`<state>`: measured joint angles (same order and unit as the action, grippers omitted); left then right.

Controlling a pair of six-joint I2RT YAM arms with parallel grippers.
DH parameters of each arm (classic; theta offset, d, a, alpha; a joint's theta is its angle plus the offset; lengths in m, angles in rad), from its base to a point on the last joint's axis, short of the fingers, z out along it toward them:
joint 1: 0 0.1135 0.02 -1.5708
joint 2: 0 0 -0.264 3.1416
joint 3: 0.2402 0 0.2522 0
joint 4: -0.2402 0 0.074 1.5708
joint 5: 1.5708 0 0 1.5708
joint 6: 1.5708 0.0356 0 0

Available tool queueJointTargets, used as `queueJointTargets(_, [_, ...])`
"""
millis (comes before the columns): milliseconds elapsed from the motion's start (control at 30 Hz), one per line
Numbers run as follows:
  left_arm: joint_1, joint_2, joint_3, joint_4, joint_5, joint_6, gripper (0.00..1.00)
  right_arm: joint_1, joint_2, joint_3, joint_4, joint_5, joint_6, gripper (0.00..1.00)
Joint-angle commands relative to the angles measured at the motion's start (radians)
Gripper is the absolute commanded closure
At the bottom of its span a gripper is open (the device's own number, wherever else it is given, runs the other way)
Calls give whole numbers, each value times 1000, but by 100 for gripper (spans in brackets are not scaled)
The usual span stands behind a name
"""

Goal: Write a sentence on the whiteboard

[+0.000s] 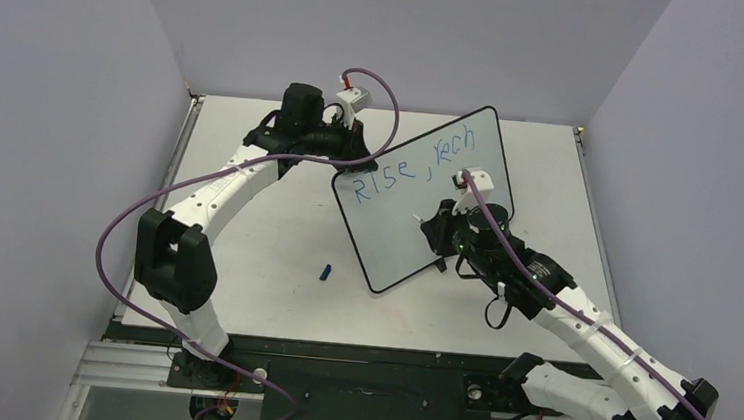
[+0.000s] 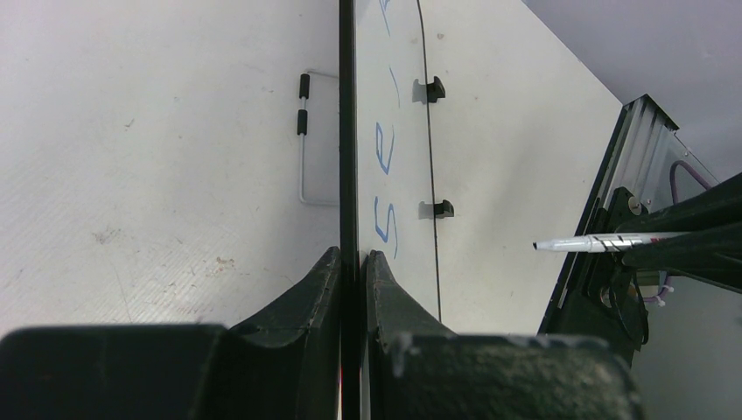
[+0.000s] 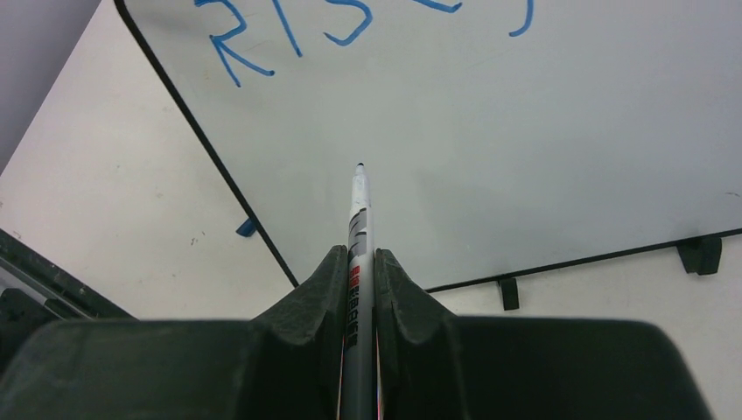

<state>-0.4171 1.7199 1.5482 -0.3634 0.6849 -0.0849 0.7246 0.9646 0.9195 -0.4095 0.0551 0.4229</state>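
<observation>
The whiteboard (image 1: 419, 199), white with a thin black frame, stands tilted on its lower edge mid-table. Blue writing (image 1: 412, 158) on it reads "Rise, rech" in one line. My left gripper (image 1: 344, 158) is shut on the board's upper left edge; the left wrist view shows the frame (image 2: 347, 131) pinched between the fingers (image 2: 319, 289). My right gripper (image 1: 437, 227) is shut on a white marker (image 3: 358, 227). The marker tip (image 3: 360, 166) points at the board's blank lower area (image 3: 525, 157), close to it; contact cannot be told. The marker also shows in the left wrist view (image 2: 595, 243).
A small blue marker cap (image 1: 325, 272) lies on the white table (image 1: 246, 230) left of the board's lower corner. The board's black feet (image 3: 700, 254) rest on the table. Grey walls close in left, right and behind.
</observation>
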Motion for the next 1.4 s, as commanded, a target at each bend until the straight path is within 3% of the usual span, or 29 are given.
queueJointTargets(0, [1, -61, 5, 89, -32, 68, 100, 58, 24, 2, 85, 56, -23, 100])
queueJointTargets(667, [1, -60, 0, 101, -25, 60, 100, 232, 273, 156, 162, 142, -19, 100])
queueJointTargets(1367, [1, -65, -2, 102, -25, 59, 100, 252, 387, 182, 149, 236, -3, 100])
